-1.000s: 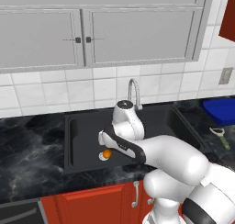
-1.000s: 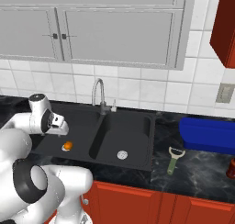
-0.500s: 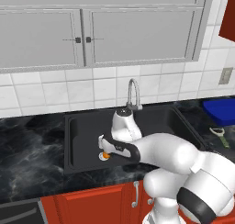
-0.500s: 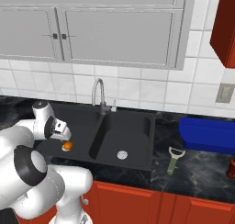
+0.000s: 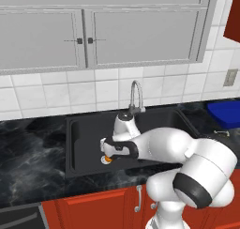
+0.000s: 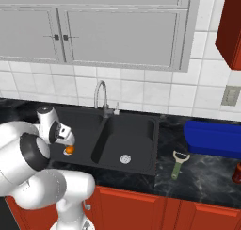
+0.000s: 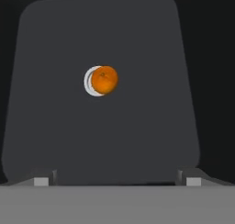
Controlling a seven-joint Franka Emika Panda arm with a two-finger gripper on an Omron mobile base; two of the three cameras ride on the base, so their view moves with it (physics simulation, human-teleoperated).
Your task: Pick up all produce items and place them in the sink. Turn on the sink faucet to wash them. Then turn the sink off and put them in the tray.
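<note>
while the fingers (image 7: 114,179) gape wide, the orange fruit (image 7: 104,80) sits ahead — apart, on the drain (image 7: 91,81).

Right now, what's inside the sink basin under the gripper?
One orange fruit lies in the sink, partly over the silver drain, covering most of it. The open gripper hangs above, touching nothing.

**Orange rests on the sink drain**

A small round orange fruit (image 7: 104,80) lies over the silver drain in one basin of the black double sink (image 6: 141,153). The silver gooseneck faucet (image 6: 100,96) stands behind; the blue tray (image 6: 212,138) sits well apart.
</note>
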